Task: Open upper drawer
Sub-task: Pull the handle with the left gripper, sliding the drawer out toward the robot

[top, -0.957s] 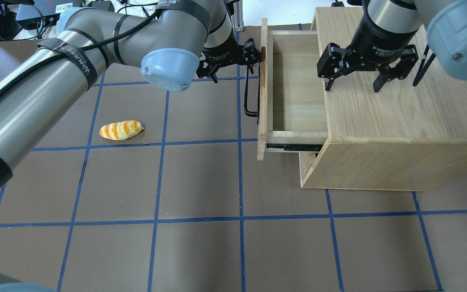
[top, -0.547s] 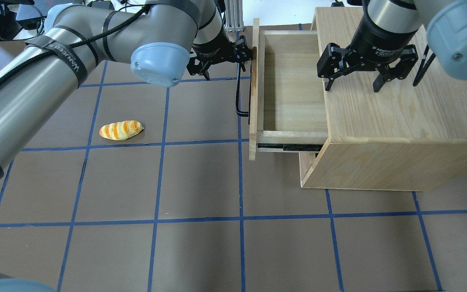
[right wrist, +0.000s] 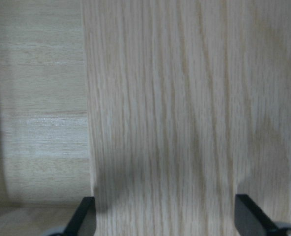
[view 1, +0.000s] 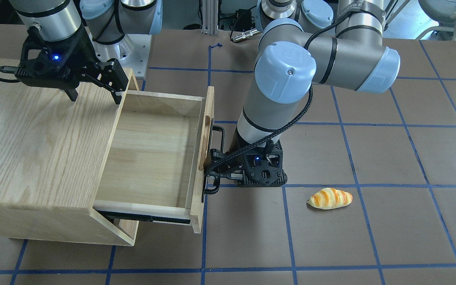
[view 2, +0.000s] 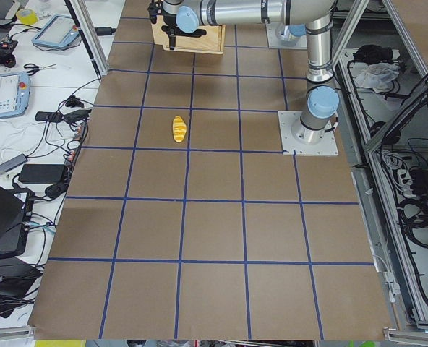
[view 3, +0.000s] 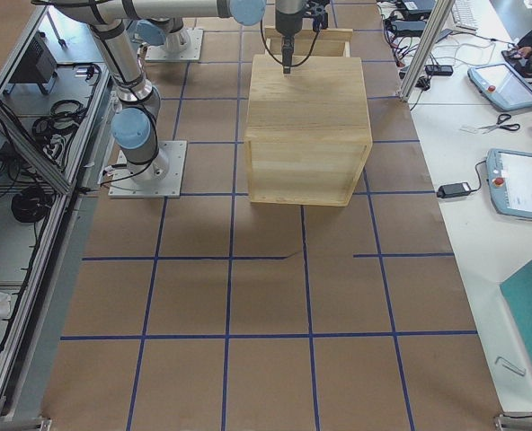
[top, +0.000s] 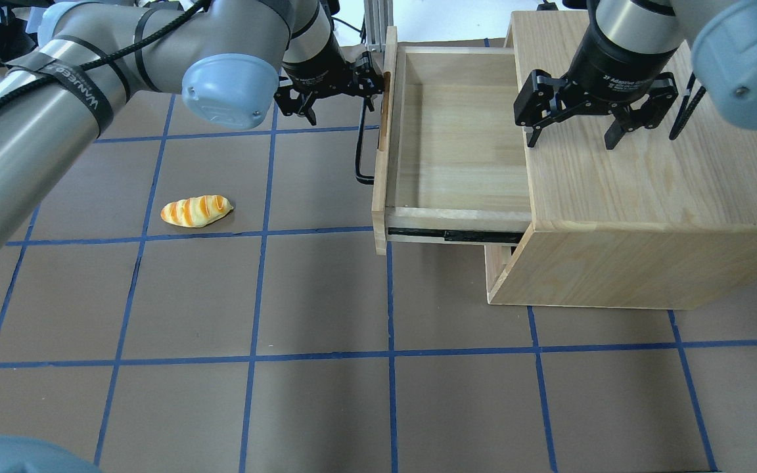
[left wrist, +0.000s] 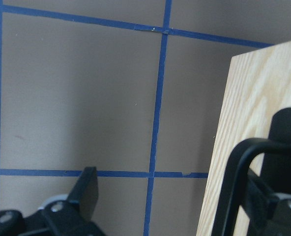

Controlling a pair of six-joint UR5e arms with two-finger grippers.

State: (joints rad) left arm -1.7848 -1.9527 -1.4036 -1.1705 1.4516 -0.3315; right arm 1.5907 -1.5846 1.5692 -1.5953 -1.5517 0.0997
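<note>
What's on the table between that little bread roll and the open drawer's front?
Nothing: in the overhead view only bare brown table crossed by blue tape lines separates the bread roll from the upper drawer.

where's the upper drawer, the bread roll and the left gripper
upper drawer (top: 460, 148), overhead exterior view, on its bare inner floor
bread roll (top: 196, 211), overhead exterior view, on its striped top
left gripper (top: 338, 102), overhead exterior view, midway between its spread fingertips
</note>
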